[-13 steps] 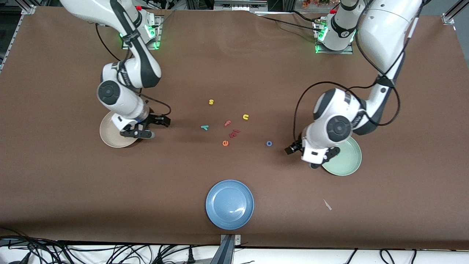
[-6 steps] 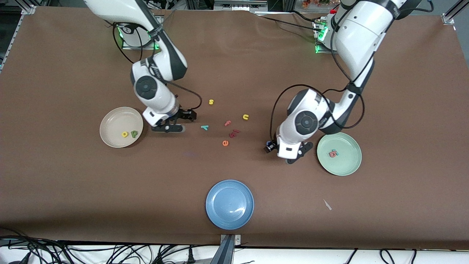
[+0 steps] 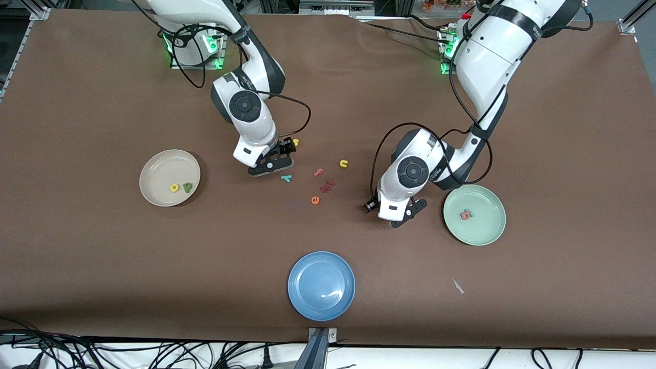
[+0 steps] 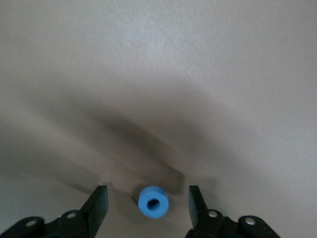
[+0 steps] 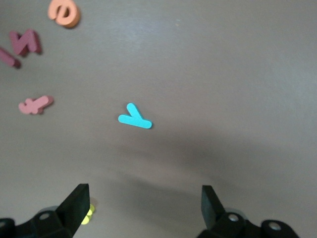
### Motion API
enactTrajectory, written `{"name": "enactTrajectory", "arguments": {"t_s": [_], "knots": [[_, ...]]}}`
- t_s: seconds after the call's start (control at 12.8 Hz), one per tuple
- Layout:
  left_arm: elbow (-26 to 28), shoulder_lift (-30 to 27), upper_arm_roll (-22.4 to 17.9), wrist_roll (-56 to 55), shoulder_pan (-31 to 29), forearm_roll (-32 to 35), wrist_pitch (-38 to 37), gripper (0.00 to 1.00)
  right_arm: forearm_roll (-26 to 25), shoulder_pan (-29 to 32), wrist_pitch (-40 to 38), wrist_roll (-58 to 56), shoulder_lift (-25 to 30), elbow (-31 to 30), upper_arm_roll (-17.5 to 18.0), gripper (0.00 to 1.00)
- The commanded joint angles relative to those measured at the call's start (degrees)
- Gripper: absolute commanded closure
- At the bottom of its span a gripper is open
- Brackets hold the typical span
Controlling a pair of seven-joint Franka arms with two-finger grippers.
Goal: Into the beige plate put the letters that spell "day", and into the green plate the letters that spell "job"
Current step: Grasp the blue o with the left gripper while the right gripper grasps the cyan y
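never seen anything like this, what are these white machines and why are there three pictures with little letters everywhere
These are two white robot arms at a brown table, each ending in a two-finger gripper. The wide picture comes from a high camera facing them; the other two come from cameras on the arms' wrists.

Toy letters lie on the table, to be sorted into plates. The beige plate holds a yellow a and a green d. The green plate holds a pink-red b with something teal beside it. A blue plate is nearest the camera.

The left gripper has its fingers either side of the blue o, not touching it. The right gripper is open over the table near the teal y. Nothing is held.
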State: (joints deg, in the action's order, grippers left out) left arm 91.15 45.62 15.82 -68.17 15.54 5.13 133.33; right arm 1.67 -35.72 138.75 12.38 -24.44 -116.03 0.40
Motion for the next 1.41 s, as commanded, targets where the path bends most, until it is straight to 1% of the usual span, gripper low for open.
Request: {"name": "enactTrajectory", "arguments": {"t_s": [0.0, 0.31, 0.47, 0.55, 0.7, 0.78, 0.86, 0.94, 1.02, 1.17, 1.33], "knots": [[-0.80, 0.60, 0.00, -1.09, 0.28, 2.25, 0.18, 0.31, -0.61, 0.39, 0.20, -9.63, -2.10, 2.30, -0.31, 0.00], [-0.63, 0.61, 0.09, -2.06, 0.72, 2.25, 0.09, 0.32, -0.53, 0.39, 0.73, -19.65, -5.87, 6.77, -0.31, 0.00], [-0.63, 0.69, 0.00, -2.06, 0.72, 2.25, 0.18, 0.38, -0.35, 0.65, 3.79, -24.31, -7.37, 7.23, -0.31, 0.00], [-0.71, 0.69, 0.00, -2.15, 0.81, 2.25, 0.18, 0.39, -0.35, 0.83, 5.20, -26.59, -8.07, 7.23, -0.31, 0.00], [-0.71, 0.61, 0.09, -2.15, 0.72, 2.25, 0.09, 0.48, -0.26, 0.74, 6.00, -28.54, -8.96, 7.23, -0.31, 0.00], [-0.71, 0.69, 0.09, -2.06, 0.81, 2.25, 0.09, 0.61, -0.26, 0.74, 6.00, -29.86, -9.05, 7.23, -0.31, 0.00], [-0.71, 0.69, 0.09, -1.80, 0.72, 2.25, 0.18, 0.72, -0.26, 0.65, 6.00, -30.48, -9.13, 7.14, -0.31, 0.00], [-0.71, 0.69, 0.09, -1.79, 0.72, 2.25, 0.09, 0.77, -0.26, 0.48, 6.09, -30.48, -9.40, 7.23, -0.31, 0.01], [-0.63, 0.69, 0.09, -1.79, 0.72, 2.25, 0.09, 0.78, -0.26, 0.39, 6.53, -30.57, -9.57, 7.23, -0.31, 0.01], [-0.63, 0.52, 0.09, -1.71, 0.81, 2.25, 0.00, 0.91, -0.26, 0.04, 7.05, -30.57, -10.45, 7.14, -0.31, 0.06], [-0.71, -0.01, 0.09, -1.27, 0.20, 2.25, -0.52, 0.92, -0.26, -0.23, 7.41, -30.66, -10.98, 7.14, -0.31, 0.08]]}}
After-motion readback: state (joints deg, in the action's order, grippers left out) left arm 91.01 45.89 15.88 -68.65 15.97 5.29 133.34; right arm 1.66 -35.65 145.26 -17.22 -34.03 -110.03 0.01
